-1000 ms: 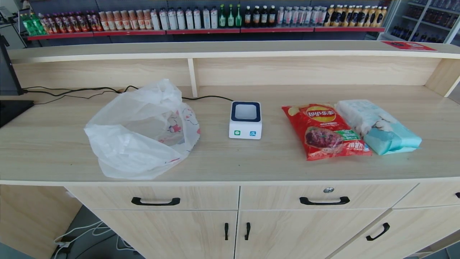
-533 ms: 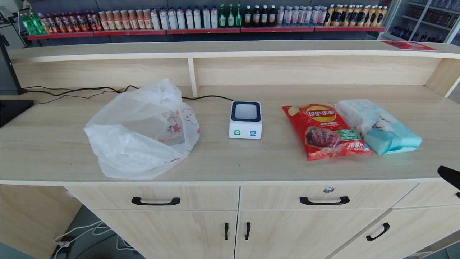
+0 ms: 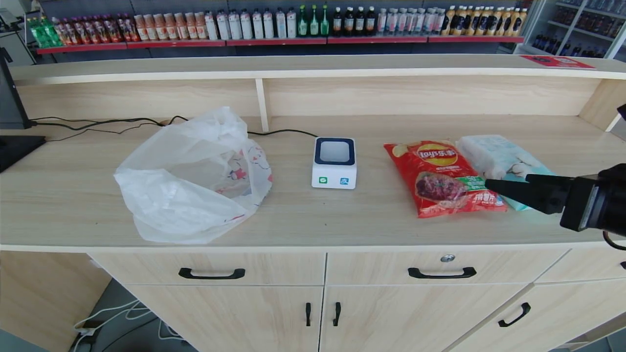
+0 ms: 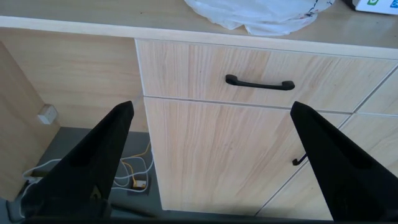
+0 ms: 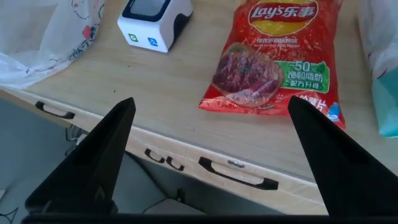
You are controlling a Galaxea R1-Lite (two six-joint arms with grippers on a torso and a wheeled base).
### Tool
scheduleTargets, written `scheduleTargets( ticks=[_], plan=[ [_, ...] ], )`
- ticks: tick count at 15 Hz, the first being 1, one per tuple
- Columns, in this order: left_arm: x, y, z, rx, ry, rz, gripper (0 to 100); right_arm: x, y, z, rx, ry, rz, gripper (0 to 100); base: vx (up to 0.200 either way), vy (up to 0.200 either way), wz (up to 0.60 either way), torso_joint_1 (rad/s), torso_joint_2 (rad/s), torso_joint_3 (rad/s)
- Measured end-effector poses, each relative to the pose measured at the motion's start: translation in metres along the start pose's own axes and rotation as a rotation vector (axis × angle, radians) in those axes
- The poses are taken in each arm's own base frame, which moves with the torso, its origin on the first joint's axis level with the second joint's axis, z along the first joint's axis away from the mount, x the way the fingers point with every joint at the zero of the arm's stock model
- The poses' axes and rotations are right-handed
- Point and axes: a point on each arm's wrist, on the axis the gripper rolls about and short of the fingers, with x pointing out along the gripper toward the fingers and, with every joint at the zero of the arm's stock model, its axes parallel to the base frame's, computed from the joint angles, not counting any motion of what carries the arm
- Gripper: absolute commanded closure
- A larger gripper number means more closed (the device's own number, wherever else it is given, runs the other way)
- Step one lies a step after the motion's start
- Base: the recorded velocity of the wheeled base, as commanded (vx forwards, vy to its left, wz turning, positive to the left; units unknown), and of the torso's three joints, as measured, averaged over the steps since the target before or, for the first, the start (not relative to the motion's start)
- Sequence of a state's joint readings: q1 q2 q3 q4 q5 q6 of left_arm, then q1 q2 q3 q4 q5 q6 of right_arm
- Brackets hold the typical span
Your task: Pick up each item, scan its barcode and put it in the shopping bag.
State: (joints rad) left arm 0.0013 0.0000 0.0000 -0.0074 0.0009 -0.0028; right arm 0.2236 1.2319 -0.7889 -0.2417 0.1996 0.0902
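A red chips bag (image 3: 442,178) (image 5: 273,56) lies flat on the wooden counter, right of the white scanner (image 3: 334,163) (image 5: 155,22). A light blue tissue pack (image 3: 499,156) (image 5: 382,68) lies against the chips bag's right side. The white plastic shopping bag (image 3: 190,181) (image 4: 261,12) sits open on the left. My right gripper (image 3: 494,186) (image 5: 211,99) hovers open above the tissue pack's near end, at the chips bag's near right corner, holding nothing. My left gripper (image 4: 211,106) is open, low in front of the cabinet drawers below the shopping bag.
Black cables (image 3: 98,124) run along the back of the counter (image 3: 303,220). A dark screen base (image 3: 17,146) sits at the far left. A raised ledge (image 3: 313,68) closes off the back. Drawer handles (image 4: 259,83) line the front.
My right gripper came into the head view from the lower right edge and moved up and leftward, over the tissue pack to the chips bag's corner. The items have not moved.
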Motion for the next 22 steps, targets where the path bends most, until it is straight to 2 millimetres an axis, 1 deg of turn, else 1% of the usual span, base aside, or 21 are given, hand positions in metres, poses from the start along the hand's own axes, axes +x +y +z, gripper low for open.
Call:
scheduleTargets(
  ticks=[2,4,8,10,12,17,22],
  plan=[
    [0.000,0.000,0.000,0.000,0.000,0.000,0,0.025,-0.005,0.014,0.006,0.009,-0.018,0,0.000,0.000,0.00,0.000,0.00,0.000],
    [0.000,0.000,0.000,0.000,0.000,0.000,0,0.047,-0.011,0.020,0.015,0.045,-0.052,0,0.000,0.000,0.00,0.000,0.00,0.000],
    [0.000,0.000,0.000,0.000,0.000,0.000,0,0.088,-0.024,0.024,0.024,0.079,-0.118,0,0.000,0.000,0.00,0.000,0.00,0.000],
    [0.000,0.000,0.000,0.000,0.000,0.000,0,0.104,-0.029,0.021,0.027,0.096,-0.131,0,0.000,0.000,0.00,0.000,0.00,0.000],
    [0.000,0.000,0.000,0.000,0.000,0.000,0,0.116,-0.034,0.018,0.021,0.111,-0.138,0,0.000,0.000,0.00,0.000,0.00,0.000],
    [0.000,0.000,0.000,0.000,0.000,0.000,0,0.140,-0.051,0.014,0.002,0.134,-0.208,0,0.000,0.000,0.00,0.000,0.00,0.000],
    [0.000,0.000,0.000,0.000,0.000,0.000,0,0.158,-0.057,0.003,0.004,0.168,-0.221,0,0.000,0.000,0.00,0.000,0.00,0.000]
  ],
)
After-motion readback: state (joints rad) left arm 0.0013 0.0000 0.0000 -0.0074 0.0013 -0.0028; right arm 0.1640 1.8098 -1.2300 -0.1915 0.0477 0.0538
